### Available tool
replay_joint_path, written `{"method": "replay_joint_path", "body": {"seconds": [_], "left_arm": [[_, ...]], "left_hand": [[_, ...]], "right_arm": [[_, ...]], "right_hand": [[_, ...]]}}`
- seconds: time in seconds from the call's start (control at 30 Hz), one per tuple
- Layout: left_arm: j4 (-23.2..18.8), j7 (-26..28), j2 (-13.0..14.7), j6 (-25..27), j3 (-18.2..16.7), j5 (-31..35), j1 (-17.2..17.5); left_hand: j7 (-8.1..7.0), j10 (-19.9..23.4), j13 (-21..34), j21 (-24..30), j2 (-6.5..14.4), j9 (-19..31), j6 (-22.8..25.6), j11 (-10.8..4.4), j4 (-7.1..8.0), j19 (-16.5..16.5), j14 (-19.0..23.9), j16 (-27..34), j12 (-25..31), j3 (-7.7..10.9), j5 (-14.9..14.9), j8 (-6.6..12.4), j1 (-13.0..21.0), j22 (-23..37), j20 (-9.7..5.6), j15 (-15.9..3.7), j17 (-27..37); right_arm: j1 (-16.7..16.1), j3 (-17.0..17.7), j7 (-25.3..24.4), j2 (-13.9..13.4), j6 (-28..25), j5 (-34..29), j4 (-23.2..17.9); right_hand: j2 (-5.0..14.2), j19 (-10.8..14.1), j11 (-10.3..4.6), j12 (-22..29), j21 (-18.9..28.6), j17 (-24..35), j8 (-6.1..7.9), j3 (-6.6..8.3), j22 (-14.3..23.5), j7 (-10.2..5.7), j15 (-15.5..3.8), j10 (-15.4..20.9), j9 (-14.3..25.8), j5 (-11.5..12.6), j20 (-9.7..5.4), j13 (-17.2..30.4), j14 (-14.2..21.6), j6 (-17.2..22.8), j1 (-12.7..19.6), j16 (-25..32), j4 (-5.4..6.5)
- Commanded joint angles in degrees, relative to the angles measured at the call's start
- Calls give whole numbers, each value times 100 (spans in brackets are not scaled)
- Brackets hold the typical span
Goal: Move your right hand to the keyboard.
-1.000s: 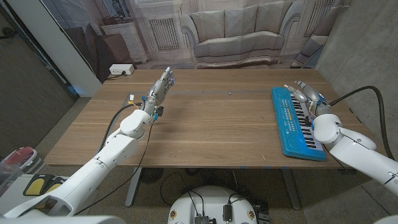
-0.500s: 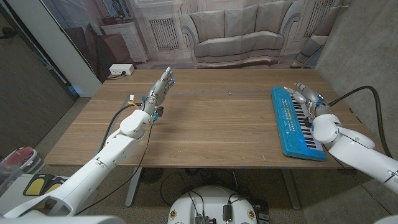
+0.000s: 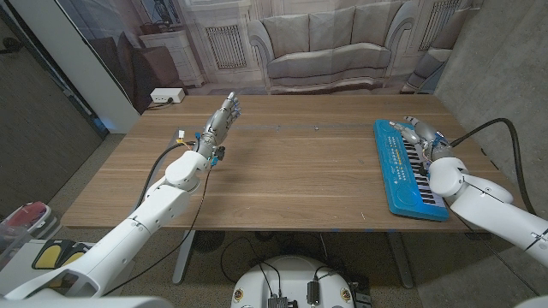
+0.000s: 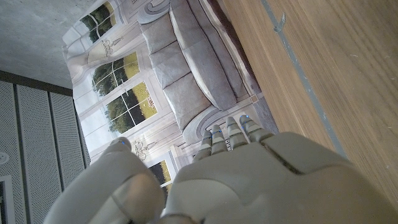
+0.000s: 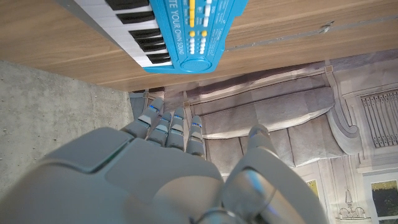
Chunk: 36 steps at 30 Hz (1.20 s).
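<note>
Here right hand point(image 3: 421, 131) overhangs keyboard point(image 3: 404, 170) edge.

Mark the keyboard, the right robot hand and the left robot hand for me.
keyboard point(image 3: 402, 171): head view, on its blue panel left of the keys.
right robot hand point(image 3: 419, 131): head view, middle of the hand, over the keyboard's far end.
left robot hand point(image 3: 221, 120): head view, middle of the hand.

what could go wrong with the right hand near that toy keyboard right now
The keyboard lies close to the table's right edge, so a sideways nudge from the right hand might push it off. The hand hovers over the far keys; coming down hard could press several keys at once. The arm's black cable might snag.
</note>
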Motion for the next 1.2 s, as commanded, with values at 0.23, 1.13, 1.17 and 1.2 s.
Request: {"method": "replay_joint_path", "body": {"seconds": [0.23, 1.13, 1.17, 1.2], "left_arm": [[9, 39, 19, 39, -13, 8, -1], [-89, 104, 68, 103, -59, 1, 48], [-60, 74, 62, 114, -47, -11, 21], [-41, 62, 53, 110, -42, -13, 6]], "left_hand": [[20, 52, 27, -3, 28, 15, 55, 14, 0, -57, 0, 10, -4, -30, -7, -22, 45, 14, -29, -11, 18], [13, 57, 27, -3, 43, 16, 53, 8, -1, -64, -1, 10, -4, -58, -14, -25, 55, 14, -22, -9, 19], [15, 59, 27, -3, 43, 16, 55, 5, -1, -66, 2, 11, -3, -59, -14, -24, 55, 14, -22, -4, 19], [14, 59, 27, -3, 44, 16, 54, 8, -1, -65, 1, 11, -3, -60, -14, -25, 55, 14, -26, -3, 19]], "right_arm": [[201, -259, 31, 52, -100, 69, 181], [443, -479, 29, 89, 24, 104, 382], [448, -481, 19, 91, 13, 98, 371], [447, -479, 15, 90, 20, 99, 370]], "right_hand": [[30, 24, -15, 19, -21, 3, 32, 11, 28, -48, 7, 23, 32, 51, -25, 20, 42, 43, 32, -24, -26], [35, 43, 10, 23, -77, 4, 31, 10, 29, -50, 8, 62, 34, 51, -26, 22, 64, 76, 39, -24, -28], [35, 43, 6, 20, -80, 4, 29, 9, 29, -55, 15, 57, 34, 51, -27, 22, 68, 74, 39, -23, -28], [35, 45, 7, 21, -82, 4, 28, 8, 30, -53, 15, 59, 34, 51, -26, 22, 69, 73, 38, -23, -27]]}}
